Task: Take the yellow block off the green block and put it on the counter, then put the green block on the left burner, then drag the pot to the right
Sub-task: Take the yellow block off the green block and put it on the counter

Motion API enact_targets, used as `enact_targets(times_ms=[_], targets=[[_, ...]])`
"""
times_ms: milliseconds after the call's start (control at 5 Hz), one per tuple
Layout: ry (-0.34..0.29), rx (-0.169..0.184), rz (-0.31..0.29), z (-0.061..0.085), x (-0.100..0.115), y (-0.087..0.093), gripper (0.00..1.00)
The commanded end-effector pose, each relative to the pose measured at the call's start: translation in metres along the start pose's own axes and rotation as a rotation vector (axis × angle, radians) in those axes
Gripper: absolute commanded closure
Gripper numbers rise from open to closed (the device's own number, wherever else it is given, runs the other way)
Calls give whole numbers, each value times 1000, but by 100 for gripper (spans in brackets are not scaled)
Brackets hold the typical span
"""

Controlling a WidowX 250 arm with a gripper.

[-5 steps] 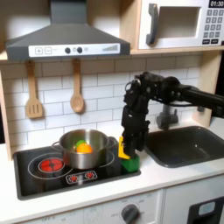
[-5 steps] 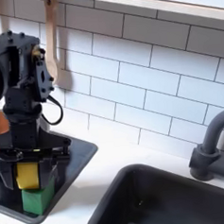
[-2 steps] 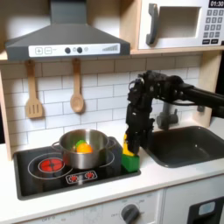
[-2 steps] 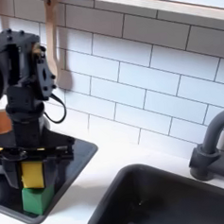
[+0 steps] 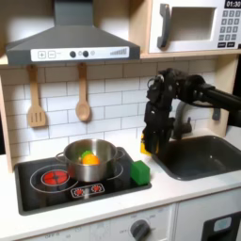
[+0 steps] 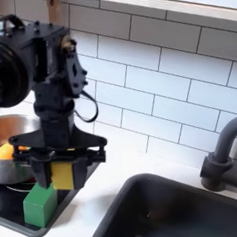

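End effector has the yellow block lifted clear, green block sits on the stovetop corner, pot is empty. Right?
Not quite: the pot is not empty; the first exterior view shows orange and green toy food in it. The rest holds: the end effector holds the yellow block clear of the green block, which sits on the stovetop corner.

A microwave display [image 5: 232, 4] at the first exterior view's top right shows "01:30"; little else is legible.
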State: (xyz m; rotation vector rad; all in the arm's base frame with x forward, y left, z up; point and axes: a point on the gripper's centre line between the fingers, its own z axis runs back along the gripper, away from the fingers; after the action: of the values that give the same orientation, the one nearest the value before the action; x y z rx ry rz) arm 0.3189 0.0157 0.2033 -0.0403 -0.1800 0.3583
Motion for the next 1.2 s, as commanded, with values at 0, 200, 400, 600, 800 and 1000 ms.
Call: enact_targets(times_ms=[0,200,400,600,800,1000], targets=[[-3,-29,-60,-13,20,-26,100],[36,-50,-88,-30,26,-34,100],[54,-37,-108,-41,31,-37,100],[73,-21,-115,-52,30,-31,100],[71,-15,-133,-57,28,-29,100],[65,-8,-153,-58,31,-34,100]])
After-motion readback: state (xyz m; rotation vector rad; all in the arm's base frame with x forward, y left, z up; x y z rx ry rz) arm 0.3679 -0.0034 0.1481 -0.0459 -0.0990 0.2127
